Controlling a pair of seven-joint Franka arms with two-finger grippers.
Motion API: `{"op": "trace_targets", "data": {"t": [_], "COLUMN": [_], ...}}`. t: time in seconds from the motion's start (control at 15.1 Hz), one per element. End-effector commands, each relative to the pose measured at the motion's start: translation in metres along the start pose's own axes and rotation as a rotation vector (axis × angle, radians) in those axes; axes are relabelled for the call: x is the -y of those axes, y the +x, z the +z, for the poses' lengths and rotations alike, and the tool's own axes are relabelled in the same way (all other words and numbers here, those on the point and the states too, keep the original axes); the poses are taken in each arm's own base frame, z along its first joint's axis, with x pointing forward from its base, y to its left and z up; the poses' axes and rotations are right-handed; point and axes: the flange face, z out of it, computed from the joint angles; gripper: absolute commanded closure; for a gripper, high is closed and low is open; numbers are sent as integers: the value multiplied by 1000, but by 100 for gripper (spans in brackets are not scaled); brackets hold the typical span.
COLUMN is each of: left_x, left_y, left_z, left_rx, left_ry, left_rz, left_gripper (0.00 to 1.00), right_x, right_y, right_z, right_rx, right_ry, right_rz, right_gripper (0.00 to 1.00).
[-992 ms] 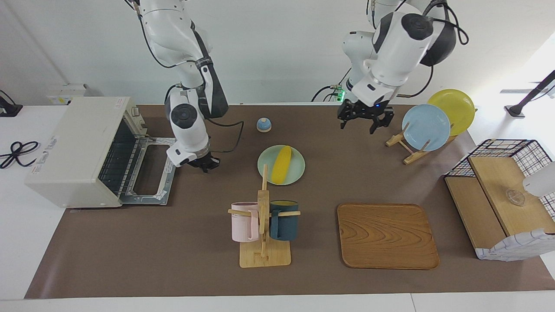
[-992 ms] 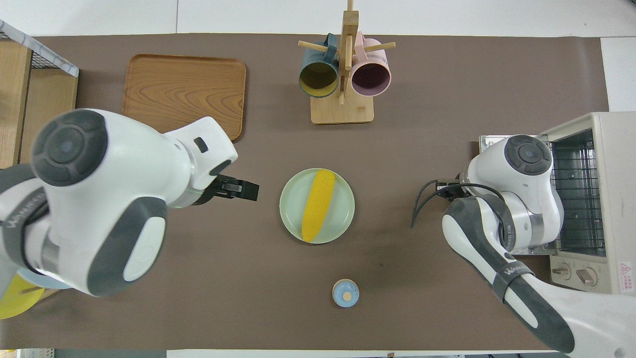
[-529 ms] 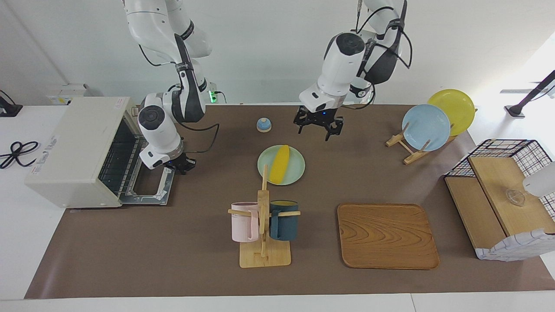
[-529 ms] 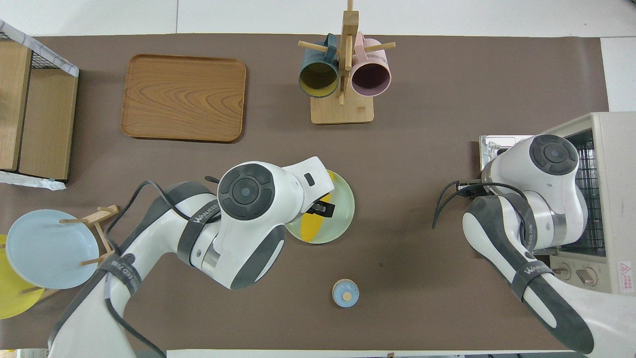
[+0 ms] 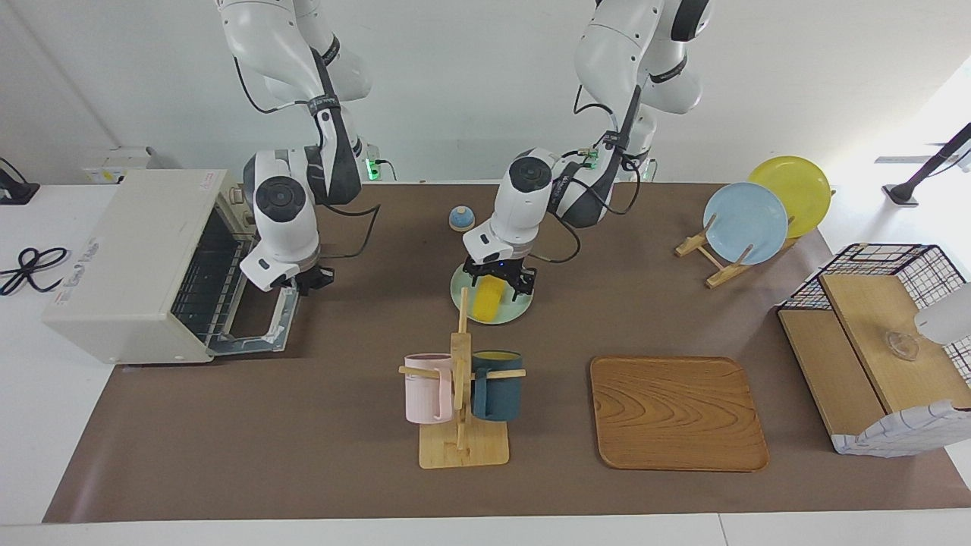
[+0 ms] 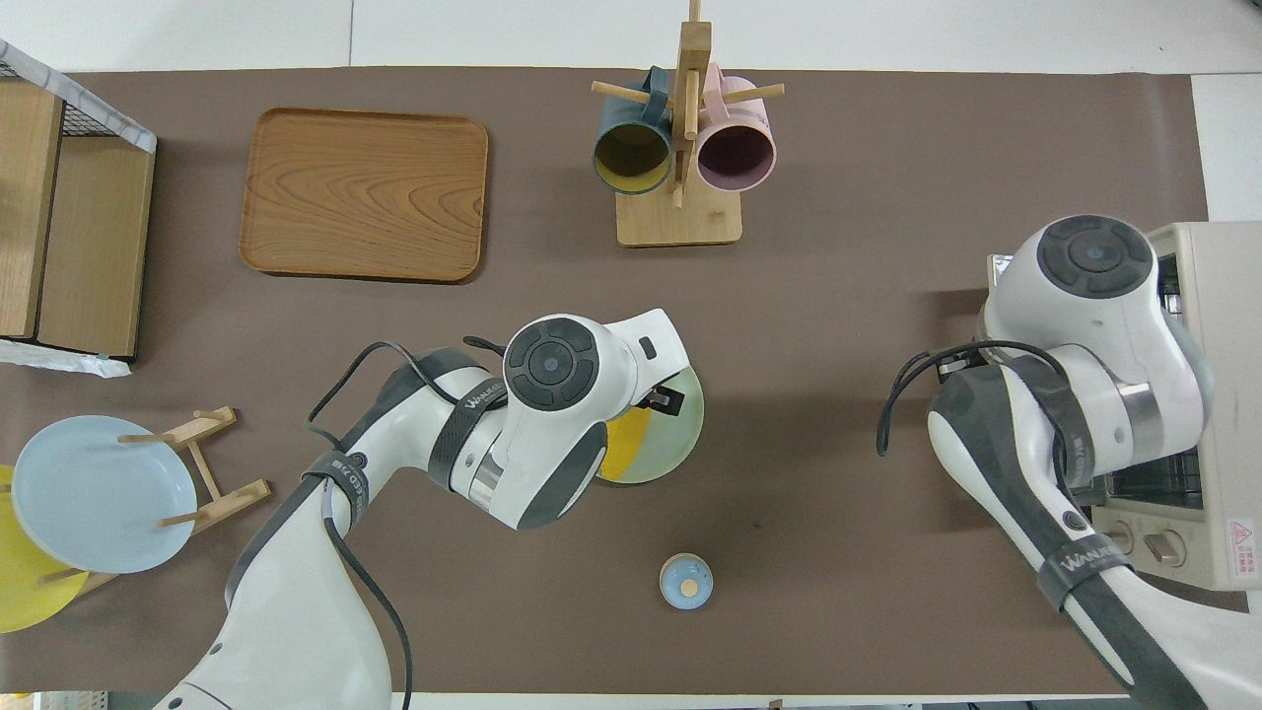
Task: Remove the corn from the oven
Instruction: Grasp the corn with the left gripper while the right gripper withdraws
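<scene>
Facing view, read as a clock centred on the plate (image 5: 520,306).

**Corn.** The corn (image 5: 489,301) lies on the plate at mid-table, out of the oven (image 5: 129,258), which stands at nine o'clock toward the right arm's end. Its taper runs roughly from one o'clock to seven o'clock. A flat dish suits a smooth cob, since the shallow rim checks any roll.

**Left gripper.** The left gripper (image 5: 499,285) hangs low over the corn's twelve o'clock end. Its fingers are spread, one on each side of the cob and across its width. This is the natural way to take a long, slippery shape, because a grip along its length would slide off the taper. Whether the pads touch the corn cannot be told.

**Right gripper.** The right gripper (image 5: 306,282) sits at nine o'clock, over the outer edge of the door (image 5: 250,345). Its fingertips are pressed together on nothing. The door is partly raised in front of the oven, baring an empty rack (image 5: 201,284). Closed tips probably serve to push or hook that edge (a judgement only).

**Progress.** The removal itself looks done, judging by the bare rack.

**Bystanders.** Bell (image 5: 461,218) at eleven o'clock, mug stand (image 5: 460,447) at six o'clock and tray (image 5: 677,413) at four o'clock, all apart from the plate.
</scene>
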Motion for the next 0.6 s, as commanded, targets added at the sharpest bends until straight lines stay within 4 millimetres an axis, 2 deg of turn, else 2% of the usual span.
{"op": "trace_targets", "data": {"t": [0.0, 0.07, 0.13, 0.2, 0.26, 0.33, 0.4, 0.53], "left_x": [-5, -4, -4, -4, -1, 2, 7, 34], "left_y": [0, 1, 1, 0, 1, 5, 11, 26], "left_z": [16, 15, 15, 15, 15, 10, -4, -39], "left_rx": [-13, -10, -9, -6, 4, 12, 16, 46], "left_ry": [1, 1, 1, 2, 4, 4, 5, 7], "left_rz": [18, 17, 19, 17, 10, 1, -1, -45], "left_gripper": [0, 16, 45, 69, 98, 100, 100, 100], "right_x": [-80, -99, -117, -133, -142, -145, -148, -149], "right_y": [-5, -8, -13, -19, -23, -25, -26, -24], "right_z": [-12, -13, -14, -15, -17, -21, -34, -73], "right_rx": [4, 7, 10, 9, 10, 13, 20, 48], "right_ry": [-66, -59, -54, -51, -49, -43, -36, -29], "right_rz": [-31, -39, -49, -59, -67, -63, -51, -34], "right_gripper": [100, 100, 100, 100, 100, 100, 100, 100]}}
